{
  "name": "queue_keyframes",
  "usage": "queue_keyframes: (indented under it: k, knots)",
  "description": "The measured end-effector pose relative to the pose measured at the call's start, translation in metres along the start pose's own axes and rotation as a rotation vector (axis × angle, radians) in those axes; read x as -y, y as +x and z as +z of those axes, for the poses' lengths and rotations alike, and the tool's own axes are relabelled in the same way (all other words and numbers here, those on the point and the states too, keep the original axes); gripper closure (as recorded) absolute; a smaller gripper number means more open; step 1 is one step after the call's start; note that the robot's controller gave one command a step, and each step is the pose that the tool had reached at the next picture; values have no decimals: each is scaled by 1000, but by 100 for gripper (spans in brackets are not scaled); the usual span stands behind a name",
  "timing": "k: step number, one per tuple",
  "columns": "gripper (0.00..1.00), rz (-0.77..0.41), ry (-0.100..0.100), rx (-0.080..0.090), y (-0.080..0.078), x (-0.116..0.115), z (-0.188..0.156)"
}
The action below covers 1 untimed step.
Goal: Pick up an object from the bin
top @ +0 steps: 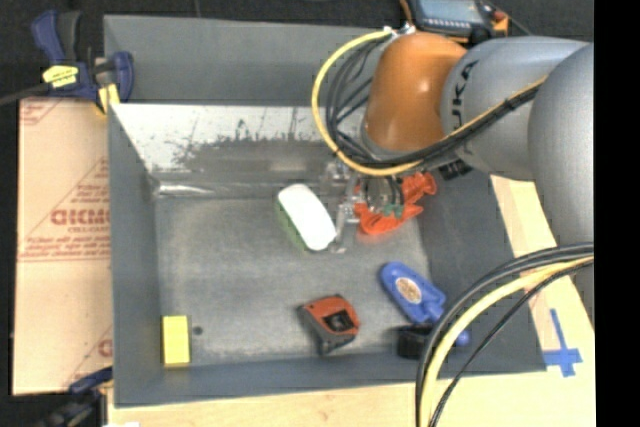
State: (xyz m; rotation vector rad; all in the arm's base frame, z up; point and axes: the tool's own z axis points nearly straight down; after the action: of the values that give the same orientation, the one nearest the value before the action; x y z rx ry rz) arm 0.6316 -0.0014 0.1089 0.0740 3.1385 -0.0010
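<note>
Hand hangs mid-bin, between white oval object and what looks like a red-orange toy; grip cannot be told.

Chunky grey rounded metal arm on the right of the frame, with black KUKA lettering. Glossy orange dome-shaped wrist cover, yellow and black cables looped round it, little silvery gripper below that.

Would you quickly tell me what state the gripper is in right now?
Gripper: open or closed cannot be told. It is low in the bin, between a white oval thing and an orange-red toy.
</note>
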Motion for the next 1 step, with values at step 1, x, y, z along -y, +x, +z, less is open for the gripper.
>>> queue_keyframes:
  k: [1]
  knots:
    - [0,-41,0,3,10,41,26]
